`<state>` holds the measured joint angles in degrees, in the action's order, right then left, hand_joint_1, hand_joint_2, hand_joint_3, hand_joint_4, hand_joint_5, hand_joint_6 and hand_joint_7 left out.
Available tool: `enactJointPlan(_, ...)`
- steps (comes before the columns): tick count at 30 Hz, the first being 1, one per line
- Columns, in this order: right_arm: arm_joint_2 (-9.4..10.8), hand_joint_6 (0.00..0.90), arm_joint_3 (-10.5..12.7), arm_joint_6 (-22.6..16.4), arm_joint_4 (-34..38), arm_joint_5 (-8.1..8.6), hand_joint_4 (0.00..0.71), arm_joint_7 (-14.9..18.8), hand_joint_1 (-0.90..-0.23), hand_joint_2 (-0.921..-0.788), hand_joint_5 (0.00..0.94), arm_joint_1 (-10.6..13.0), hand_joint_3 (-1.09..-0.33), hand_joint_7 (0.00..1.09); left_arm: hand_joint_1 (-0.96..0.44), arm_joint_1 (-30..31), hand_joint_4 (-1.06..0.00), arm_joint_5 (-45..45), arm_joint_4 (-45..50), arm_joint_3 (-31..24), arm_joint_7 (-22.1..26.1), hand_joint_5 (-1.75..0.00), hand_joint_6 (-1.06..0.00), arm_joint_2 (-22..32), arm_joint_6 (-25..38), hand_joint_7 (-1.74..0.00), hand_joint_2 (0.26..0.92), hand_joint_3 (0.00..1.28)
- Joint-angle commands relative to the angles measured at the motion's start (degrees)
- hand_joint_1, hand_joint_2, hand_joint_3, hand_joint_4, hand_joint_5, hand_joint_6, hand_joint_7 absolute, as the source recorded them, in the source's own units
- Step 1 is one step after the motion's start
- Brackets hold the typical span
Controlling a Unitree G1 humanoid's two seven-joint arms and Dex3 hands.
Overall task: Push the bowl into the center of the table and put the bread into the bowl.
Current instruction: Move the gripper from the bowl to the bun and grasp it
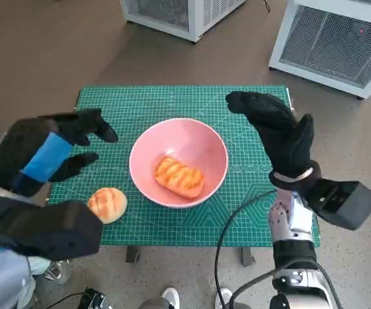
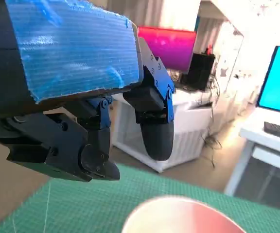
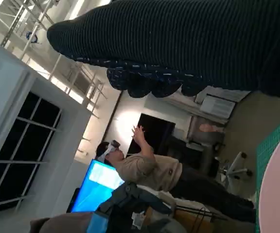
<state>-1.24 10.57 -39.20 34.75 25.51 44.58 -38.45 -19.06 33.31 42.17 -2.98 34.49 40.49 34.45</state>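
Two breads on view: one grilled-looking bread (image 1: 180, 177) lies inside the pink bowl (image 1: 147, 149), a round bun (image 1: 107, 204) sits on the mat (image 1: 172, 103) outside the bowl, near the front-left corner. Bowl sits about mid-table, upright; its rim also shows in the left wrist view (image 2: 179, 216) and as a pink edge in the right wrist view (image 3: 276, 194).

Left hand (image 1: 47, 154), blue tape on its back, hovers over the mat's left side, beyond the bun and left of the bowl, touching neither. Fingers spread apart, nothing in them; the left wrist view shows its fingers (image 2: 154, 131) hanging free above the mat (image 2: 72, 208).

Right hand (image 1: 275, 132) in the black glove is raised over the mat's right side, just beside the bowl's right rim, fingers extended and apart, holding nothing. The right wrist view shows the glove (image 3: 188, 43) as a dark band.

Mat is green with a printed white grid and scale marks along its edges; any digits too small to read. No brand text legible.

White cabinets (image 1: 330, 42) with mesh fronts stand on the floor beyond the table. A person (image 3: 149, 167) shows in the right wrist view, one hand raised, beside a lit blue screen (image 3: 98, 187). Another blue screen (image 2: 278, 80) and a magenta one (image 2: 171, 46) show in the left wrist view.
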Motion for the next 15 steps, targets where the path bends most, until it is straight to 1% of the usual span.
enactJointPlan(1, 0.1, -0.001, -0.3, 0.0, -0.9, -0.69, 0.184, -0.9, -0.697, -0.921, 0.003, 2.3, -0.725, 0.60, -0.02, 2.8, -0.17, -2.0, 5.2, -1.3, 7.4, -0.18, -0.28, 3.0, 5.7, -0.27, 0.711, 0.01)
enactJointPlan(2, 0.1, -0.001, -0.4, 0.0, -1.2, -0.71, 0.184, -1.0, -0.697, -0.921, 0.003, 2.5, -0.724, 0.60, -0.08, 3.2, -0.11, -2.3, 6.0, -1.4, 8.6, -0.11, -0.25, 3.6, 6.7, -0.21, 0.692, 0.01)
enactJointPlan(5, 0.1, -0.001, -0.5, 0.2, -1.6, -0.74, 0.184, -1.2, -0.698, -0.921, 0.003, 2.8, -0.723, 0.59, -0.16, 3.3, -0.04, -2.6, 7.0, -1.5, 10.1, -0.04, -0.21, 4.4, 8.4, -0.13, 0.669, 0.01)
enactJointPlan(10, 0.0, -0.001, -0.7, 0.3, -1.8, -0.74, 0.184, -1.4, -0.698, -0.921, 0.003, 2.9, -0.723, 0.59, -0.19, 3.1, 0.00, -2.8, 7.6, -1.2, 10.5, 0.00, -0.19, 5.0, 9.7, -0.09, 0.660, 0.00)
enactJointPlan(11, -0.1, -0.001, -0.6, 0.3, -1.7, -0.83, 0.184, -1.6, -0.698, -0.921, 0.003, 3.0, -0.723, 0.59, -0.19, 5.6, 0.00, -2.1, 8.5, -1.0, 10.4, 0.00, -0.19, 5.5, 9.1, -0.09, 0.659, 0.00)
enactJointPlan(12, -0.1, -0.001, -0.6, 0.3, -1.7, -0.87, 0.184, -1.7, -0.696, -0.921, 0.003, 3.1, -0.723, 0.59, -0.26, 7.5, 0.00, -1.5, 9.3, -0.8, 10.4, 0.00, -0.19, 5.8, 8.6, -0.08, 0.660, 0.00)
enactJointPlan(13, -0.1, -0.001, -0.6, 0.3, -1.6, -0.95, 0.184, -1.9, -0.695, -0.921, 0.003, 3.1, -0.723, 0.59, -0.31, 9.1, 0.00, -0.8, 9.8, -0.4, 10.0, 0.00, -0.19, 5.8, 8.2, -0.08, 0.663, 0.00)
enactJointPlan(15, -0.1, -0.001, -0.6, 0.2, -1.4, -1.08, 0.184, -2.1, -0.694, -0.921, 0.003, 3.2, -0.723, 0.59, -0.35, 10.4, 0.00, -0.1, 10.1, 0.3, 9.3, 0.00, -0.19, 5.5, 8.0, -0.07, 0.662, 0.00)
